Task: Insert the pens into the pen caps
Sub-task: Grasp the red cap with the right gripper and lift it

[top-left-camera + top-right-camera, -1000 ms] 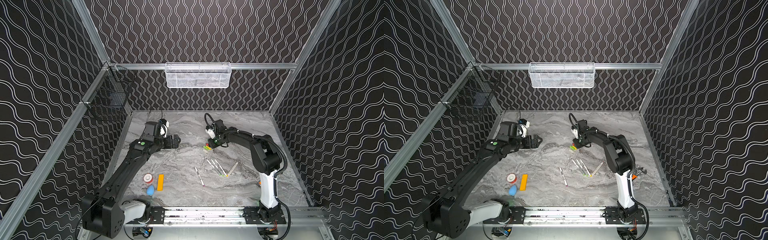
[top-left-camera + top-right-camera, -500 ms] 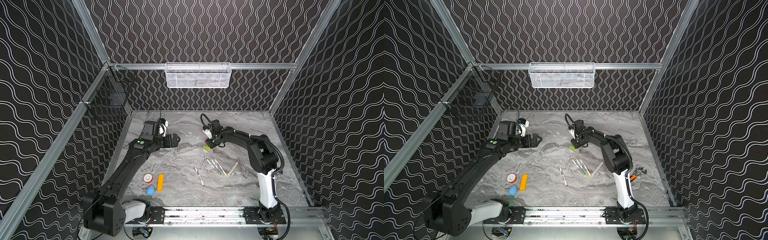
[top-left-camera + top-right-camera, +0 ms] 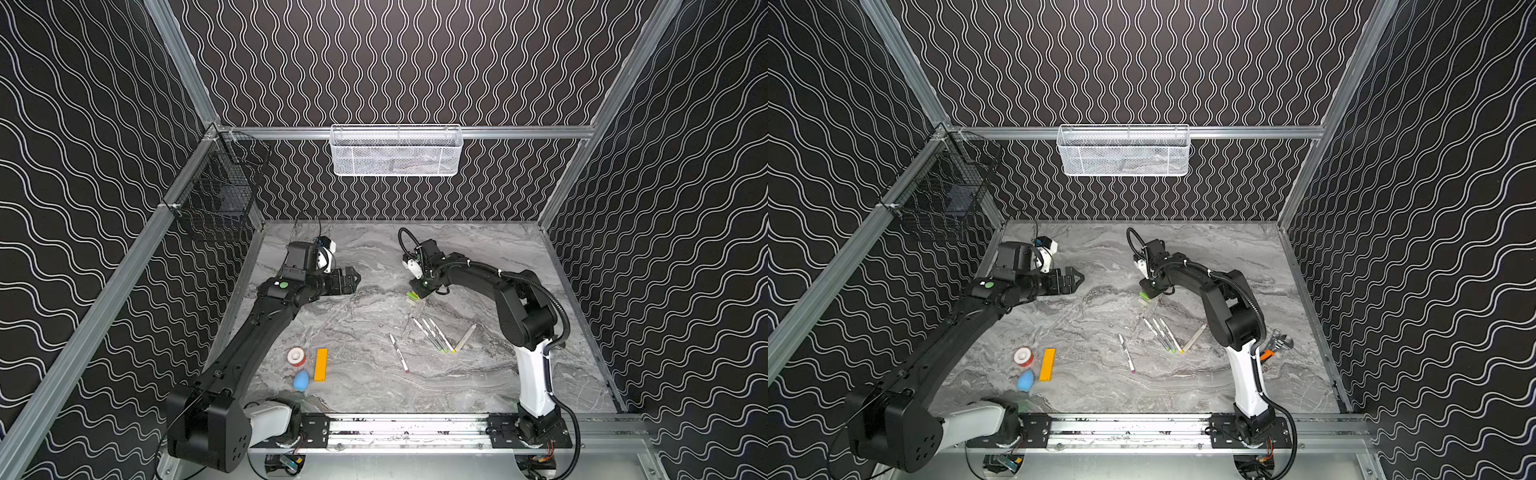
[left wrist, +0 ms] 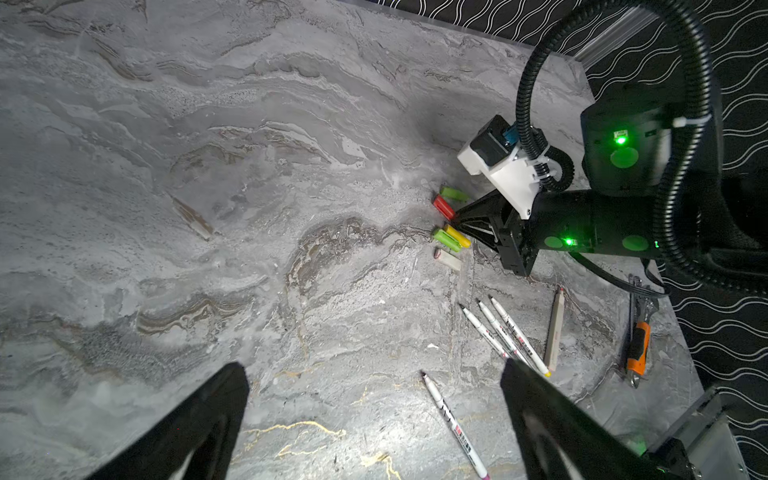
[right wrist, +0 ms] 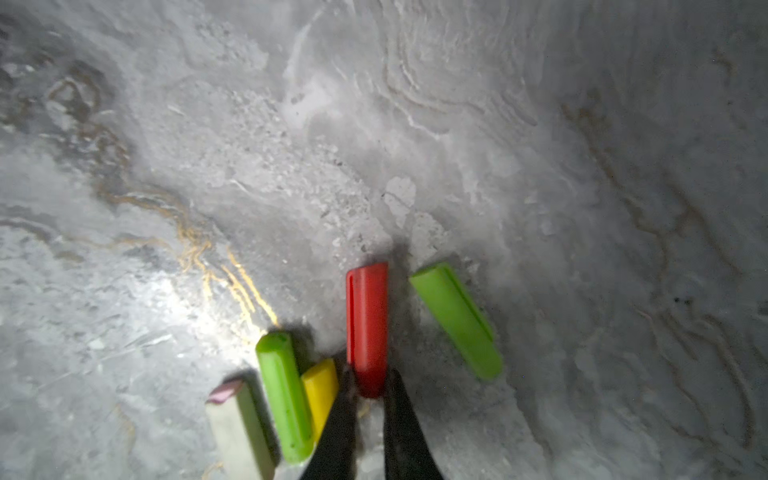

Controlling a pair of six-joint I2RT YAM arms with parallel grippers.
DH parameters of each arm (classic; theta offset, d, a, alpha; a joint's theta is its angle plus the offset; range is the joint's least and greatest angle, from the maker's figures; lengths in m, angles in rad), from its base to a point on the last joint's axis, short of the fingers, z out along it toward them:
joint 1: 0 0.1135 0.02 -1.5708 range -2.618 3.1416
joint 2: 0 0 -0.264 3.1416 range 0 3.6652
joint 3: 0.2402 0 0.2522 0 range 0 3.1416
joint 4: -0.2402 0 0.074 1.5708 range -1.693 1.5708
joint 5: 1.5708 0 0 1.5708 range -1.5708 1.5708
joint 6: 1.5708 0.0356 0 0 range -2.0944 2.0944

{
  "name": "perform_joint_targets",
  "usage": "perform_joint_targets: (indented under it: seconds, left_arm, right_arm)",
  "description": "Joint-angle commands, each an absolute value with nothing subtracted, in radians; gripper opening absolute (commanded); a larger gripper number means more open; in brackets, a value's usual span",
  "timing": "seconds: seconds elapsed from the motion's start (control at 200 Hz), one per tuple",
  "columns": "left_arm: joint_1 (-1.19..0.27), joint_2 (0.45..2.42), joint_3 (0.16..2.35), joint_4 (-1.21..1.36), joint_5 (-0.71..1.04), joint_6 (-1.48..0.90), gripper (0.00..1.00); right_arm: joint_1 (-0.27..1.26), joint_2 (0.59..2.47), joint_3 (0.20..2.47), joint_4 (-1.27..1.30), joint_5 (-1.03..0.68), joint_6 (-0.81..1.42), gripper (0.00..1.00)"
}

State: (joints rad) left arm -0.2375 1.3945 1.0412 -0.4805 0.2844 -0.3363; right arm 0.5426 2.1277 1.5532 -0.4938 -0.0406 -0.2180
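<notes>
We have the right fingers [image 5: 401, 428] pinched shut on one end of the red cap [image 5: 367, 316], probably to leave its far end free for a pen. It sits low on the counter [image 5: 540, 166] beside the other caps [image 5: 282, 395]. The uncapped pens [image 4: 505, 328] lie nearby. Our left fingers [image 4: 216, 411] hang spread wide, holding nothing.

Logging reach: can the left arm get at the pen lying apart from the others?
Probably yes: the left gripper is open and empty, the lone pen lies on bare table, and the right gripper is away, shut on the red cap.
</notes>
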Motion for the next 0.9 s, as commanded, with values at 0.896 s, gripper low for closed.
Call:
perform_joint_targets:
  seconds: [0.896]
  left_arm:
    - [-0.238,1.363,0.847,0.03,0.733,-0.563,0.82]
  right_arm:
    - [0.663,1.663,1.313,-0.132,-0.74,-0.065,0.11]
